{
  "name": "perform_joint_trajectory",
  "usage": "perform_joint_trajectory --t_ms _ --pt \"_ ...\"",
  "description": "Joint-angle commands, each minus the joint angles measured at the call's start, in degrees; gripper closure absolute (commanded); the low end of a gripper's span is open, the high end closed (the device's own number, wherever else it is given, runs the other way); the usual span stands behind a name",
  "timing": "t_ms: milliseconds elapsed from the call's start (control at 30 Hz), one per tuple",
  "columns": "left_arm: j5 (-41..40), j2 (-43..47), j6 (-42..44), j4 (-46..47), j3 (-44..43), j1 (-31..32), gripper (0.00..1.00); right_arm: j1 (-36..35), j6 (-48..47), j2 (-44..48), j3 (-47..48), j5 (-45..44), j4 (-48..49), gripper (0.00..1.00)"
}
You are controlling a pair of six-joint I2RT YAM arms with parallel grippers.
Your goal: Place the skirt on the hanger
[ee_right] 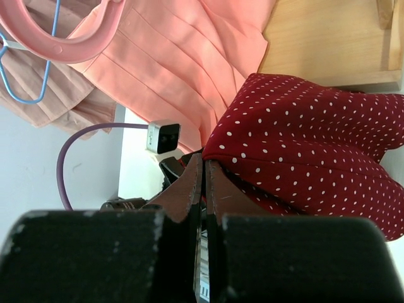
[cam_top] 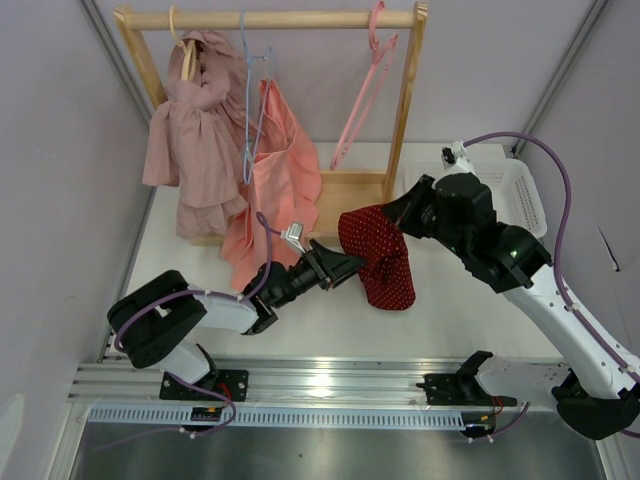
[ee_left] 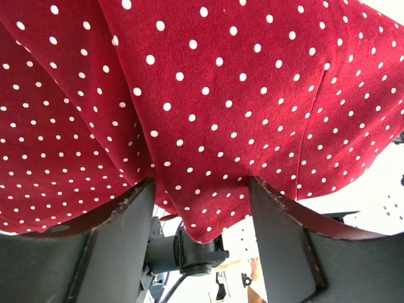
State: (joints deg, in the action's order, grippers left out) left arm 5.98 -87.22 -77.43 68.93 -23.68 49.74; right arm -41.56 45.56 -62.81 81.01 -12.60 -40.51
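Right gripper first: my fingers are squeezed together, and an edge of the dark red cloth skirt with tiny white polka dots is caught at their tips. The skirt hangs down from that pinch over the white table, just in front of the light wooden clothes rack. I cannot tell whether its lower end touches the tabletop.

Over to my left gripper: spread wide at the skirt's left side. A fold of the cloth reaches into the gap between the fingers, loose, not squeezed.

Up on the rack's rail, at the right end, hangs the thin pink plastic hanger with a curved hook, well apart from the skirt. Further left along the rail is a light blue wire hanger beside a salmon-pink pleated garment. Next comes a tan wooden hanger above a dusty-pink ruffled garment. A white plastic basket sits on the table behind my right arm.
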Motion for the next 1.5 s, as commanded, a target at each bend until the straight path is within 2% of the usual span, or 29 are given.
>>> perform_joint_trajectory --t_ms 0,233,267,367,400,433,500,533,600,633,733,833,933,1067,1133,1167,1233,1267,1367,1467 --pt "-1.3 0.4 1.2 30.0 -2.5 -0.3 0.39 -0.4 1.4 0.3 3.1 0.0 2.5 1.00" --pt "-0.8 1.7 1.0 29.9 -2.6 -0.5 0.60 -0.5 1.7 0.5 2.5 -0.6 2.1 1.00" --pt "-0.9 2.1 1.0 29.8 -2.5 -0.5 0.68 -0.5 1.7 0.5 2.3 -0.8 2.0 1.00" --pt "-0.7 5.3 1.4 27.8 -1.3 -1.0 0.80 -0.5 1.4 0.7 1.3 -1.3 1.4 1.00" --pt "-0.7 6.6 1.8 26.9 -0.6 -1.2 0.87 -0.5 1.2 0.8 1.1 -2.0 1.2 1.00" --pt "-0.8 8.2 2.3 25.2 -0.1 -1.5 0.89 -0.5 1.1 0.8 0.6 -2.4 1.1 1.00" --pt "-1.3 14.7 5.1 17.3 1.2 -1.9 0.94 -0.2 0.8 1.0 -1.2 -3.1 0.7 1.00" --pt "-2.2 17.4 6.3 9.1 1.5 -2.0 0.96 0.0 0.7 1.1 -2.0 -3.0 1.0 1.00" --pt "-3.3 26.1 11.2 -1.3 0.7 -2.0 0.99 1.0 0.5 1.0 -4.5 -2.6 1.2 1.00" --pt "-4.0 29.0 12.7 -14.8 0.1 -2.0 1.00 1.3 0.4 0.9 -5.3 -2.3 1.3 1.00" --pt "-8.8 36.9 17.8 -36.2 -5.0 -2.0 1.00 3.8 -0.8 -0.6 -8.8 1.1 2.9 1.00" --pt "-11.0 39.1 21.6 -52.2 -10.5 -2.0 1.00 5.2 -2.8 -4.3 -10.2 3.2 3.5 1.00" --pt "-11.5 39.0 23.3 -58.0 -11.4 -2.0 1.00 4.8 -4.1 -7.2 -10.4 4.9 4.5 0.98" --pt "-13.1 40.0 23.8 -61.2 -9.5 -2.0 1.00 3.9 -4.6 -9.8 -12.2 6.2 6.5 0.88" --pt "-14.6 41.4 24.2 -63.2 -8.6 -2.0 1.00 3.8 -5.0 -10.5 -13.2 6.6 6.7 0.79" --pt "-15.1 41.9 24.5 -64.0 -8.4 -2.0 1.00 3.7 -5.0 -10.8 -13.6 6.9 6.7 0.67" --pt "-16.5 42.7 25.3 -66.5 -7.8 -2.2 1.00 3.4 -5.1 -11.4 -14.7 6.2 6.3 0.52" --pt "-16.7 43.3 25.4 -67.2 -7.6 -2.4 1.00 3.3 -5.3 -11.3 -15.0 5.7 6.1 0.41" --pt "-16.3 43.5 25.3 -68.5 -6.3 -3.1 1.00 3.6 -5.3 -10.8 -16.7 4.0 5.3 0.27" --pt "-16.4 43.9 25.1 -68.5 -4.7 -3.3 1.00 5.5 -4.7 -9.6 -19.0 3.1 4.0 0.26"
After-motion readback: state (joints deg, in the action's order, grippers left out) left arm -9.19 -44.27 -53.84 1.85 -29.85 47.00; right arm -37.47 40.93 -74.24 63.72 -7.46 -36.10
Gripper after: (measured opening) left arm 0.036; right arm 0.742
